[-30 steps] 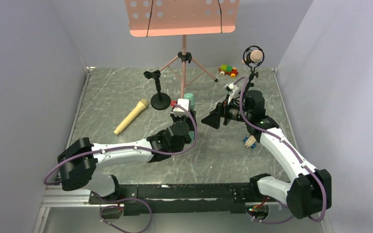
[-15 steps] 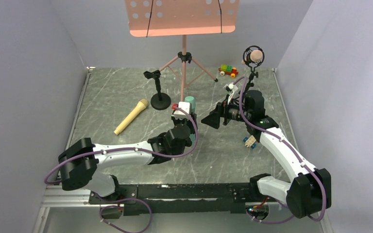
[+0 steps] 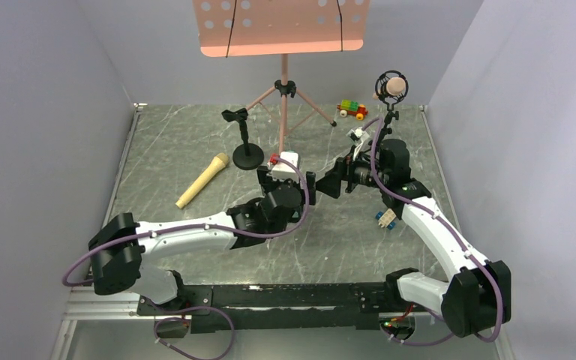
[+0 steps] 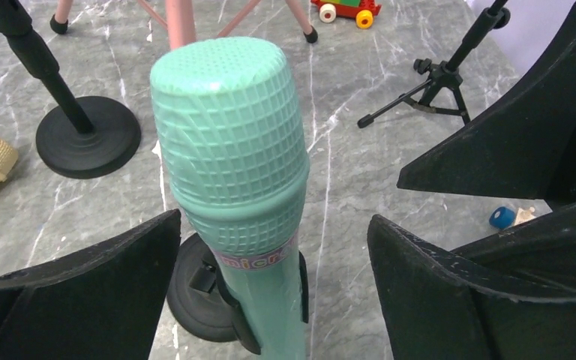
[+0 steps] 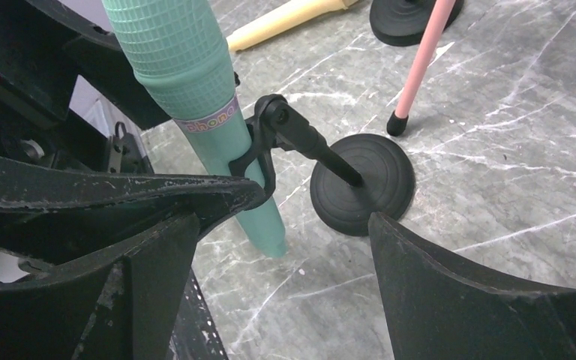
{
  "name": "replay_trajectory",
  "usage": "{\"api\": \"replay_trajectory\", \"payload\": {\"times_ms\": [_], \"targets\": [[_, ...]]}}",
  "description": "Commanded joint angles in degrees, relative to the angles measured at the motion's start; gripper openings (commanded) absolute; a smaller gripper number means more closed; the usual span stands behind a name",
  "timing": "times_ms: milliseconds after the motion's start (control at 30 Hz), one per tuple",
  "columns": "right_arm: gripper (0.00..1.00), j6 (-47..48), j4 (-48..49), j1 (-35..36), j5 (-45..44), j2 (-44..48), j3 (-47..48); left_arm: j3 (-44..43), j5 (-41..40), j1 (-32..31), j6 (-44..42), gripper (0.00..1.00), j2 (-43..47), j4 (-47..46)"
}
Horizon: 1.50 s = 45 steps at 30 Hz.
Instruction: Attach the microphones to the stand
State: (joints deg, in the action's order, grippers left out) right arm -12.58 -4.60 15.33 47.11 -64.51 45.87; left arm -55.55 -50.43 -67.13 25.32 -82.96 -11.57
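Fingers point(image 4: 82, 300) of the left gripper point(image 4: 274, 225) stand spread wide on either side of the teal green microphone point(image 4: 229, 142), released, with clear gaps and no contact. That microphone stands nearly upright, long axis vertical, its rounded, grid-textured head up and its smooth plastic handle seated in the black clip point(image 5: 259, 150) of a round-based stand point(image 5: 360, 184) on the marbled grey table point(image 5: 510, 150). The right gripper point(image 5: 300, 210) is likewise spread open, to the right of clip and stand; one matte black finger point(image 5: 120, 202) perhaps brushes the clip, hard to tell.
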Motion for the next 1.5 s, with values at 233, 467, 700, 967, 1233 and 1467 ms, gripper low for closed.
{"api": "replay_trajectory", "payload": {"times_ms": [233, 467, 700, 967, 1233, 1467], "targets": [[0.96, 0.17, 7.01, -1.98, 8.20, 3.70, -2.52, -7.43, 19.99, 7.93, 5.85, 0.99, 9.57, 16.92], [0.97, -0.05, 8.60, -3.16, 10.28, 3.62, -3.02, -10.63, 26.11, 10.93, 9.37, 0.96, 9.40, 22.88], [0.98, -0.39, 9.04, -3.66, 9.97, 4.28, -3.80, -14.15, 26.86, 11.24, 11.83, 0.93, 6.47, 26.12], [0.98, -0.77, 9.56, -4.07, 10.19, 4.54, -4.24, -18.23, 24.00, 11.24, 12.36, 0.69, 2.21, 29.80], [0.99, -1.28, 10.48, -4.10, 10.54, 4.48, -4.73, -17.47, 22.90, 11.24, 11.92, 0.35, 1.75, 30.03], [0.99, -1.74, 10.97, -4.24, 10.98, 4.31, -4.82, -15.09, 25.52, 11.24, 12.13, 0.20, 1.35, 27.81]]}}
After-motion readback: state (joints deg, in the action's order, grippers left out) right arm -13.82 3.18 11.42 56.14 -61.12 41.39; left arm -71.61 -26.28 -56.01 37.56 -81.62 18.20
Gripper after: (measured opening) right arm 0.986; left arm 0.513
